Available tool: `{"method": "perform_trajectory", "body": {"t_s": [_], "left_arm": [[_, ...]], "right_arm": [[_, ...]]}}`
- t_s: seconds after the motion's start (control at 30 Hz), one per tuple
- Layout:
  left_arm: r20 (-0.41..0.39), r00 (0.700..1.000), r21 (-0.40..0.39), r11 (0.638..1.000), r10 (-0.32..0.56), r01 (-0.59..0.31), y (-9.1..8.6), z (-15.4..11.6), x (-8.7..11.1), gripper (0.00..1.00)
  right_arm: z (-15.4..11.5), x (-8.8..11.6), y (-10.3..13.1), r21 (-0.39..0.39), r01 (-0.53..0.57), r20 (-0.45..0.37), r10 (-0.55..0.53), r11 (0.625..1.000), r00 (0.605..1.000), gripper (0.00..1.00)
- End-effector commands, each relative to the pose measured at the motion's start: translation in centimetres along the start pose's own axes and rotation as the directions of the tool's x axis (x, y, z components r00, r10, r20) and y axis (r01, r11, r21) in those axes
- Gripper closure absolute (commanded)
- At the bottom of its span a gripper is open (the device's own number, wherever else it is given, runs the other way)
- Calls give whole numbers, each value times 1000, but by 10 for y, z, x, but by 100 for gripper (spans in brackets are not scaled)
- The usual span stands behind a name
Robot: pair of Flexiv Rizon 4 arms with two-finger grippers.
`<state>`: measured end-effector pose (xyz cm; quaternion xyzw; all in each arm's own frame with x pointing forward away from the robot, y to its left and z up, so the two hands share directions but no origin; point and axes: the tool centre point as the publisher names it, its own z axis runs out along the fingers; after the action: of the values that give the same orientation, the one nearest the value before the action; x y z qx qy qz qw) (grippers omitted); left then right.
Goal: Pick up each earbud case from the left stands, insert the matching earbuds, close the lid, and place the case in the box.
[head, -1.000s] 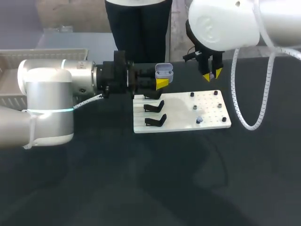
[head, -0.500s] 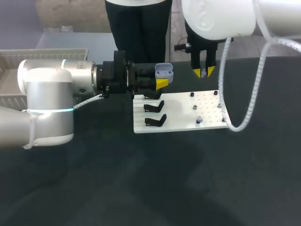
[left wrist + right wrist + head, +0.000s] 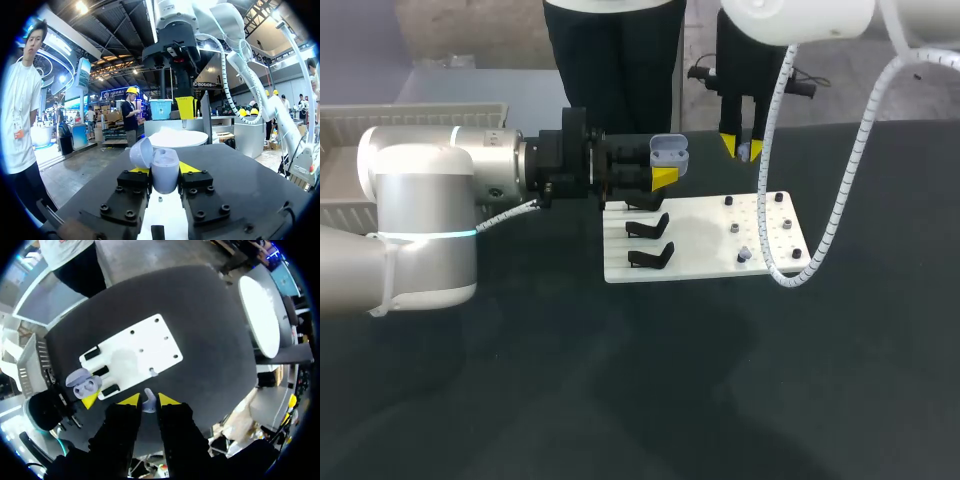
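My left gripper (image 3: 662,170) is shut on a lavender earbud case (image 3: 669,154), held above the back left corner of the white board (image 3: 700,240). Its lid (image 3: 141,152) stands open, and the case body (image 3: 165,171) sits between the yellow-tipped fingers. My right gripper (image 3: 741,148) hangs high over the board's back edge, right of the case, shut on a small pale earbud (image 3: 148,403). From the right wrist, the open case (image 3: 85,385) lies below and off to one side. Another earbud (image 3: 744,254) rests on a peg of the board.
Three black stands (image 3: 649,241) stand bare on the board's left part, and several dark pegs (image 3: 786,224) dot its right part. A pale slatted box (image 3: 410,115) sits at the table's back left. A white cable (image 3: 820,240) from my right arm droops over the board's right edge.
My right arm has moved left and back with the earbud, from over the board's right part toward the case. The left arm and case have not moved.
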<state>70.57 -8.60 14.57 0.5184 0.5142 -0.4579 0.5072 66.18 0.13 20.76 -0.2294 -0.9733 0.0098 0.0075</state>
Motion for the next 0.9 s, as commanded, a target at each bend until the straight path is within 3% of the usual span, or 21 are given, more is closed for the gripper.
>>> {"method": "perform_trajectory", "body": {"t_s": [0.03, 0.2, 0.6, 0.9], "left_arm": [[1, 1000, 1, 1000, 1, -1, 1, 0, 0, 100], [1, 1000, 1, 1000, 1, -1, 1, 0, 0, 100], [1, 1000, 1, 1000, 1, -1, 1, 0, 0, 100], [1, 1000, 1, 1000, 1, -1, 1, 0, 0, 100]], "right_arm": [[1, 1, -7, -55, -188, -21, 188, 981, 982, 100], [1, 1, -7, -55, -188, -21, 188, 981, 982, 100], [-12, 12, 30, 7, -113, -13, 113, 994, 994, 100], [-17, 9, 59, 67, -46, 48, 43, 997, 998, 100]]}}
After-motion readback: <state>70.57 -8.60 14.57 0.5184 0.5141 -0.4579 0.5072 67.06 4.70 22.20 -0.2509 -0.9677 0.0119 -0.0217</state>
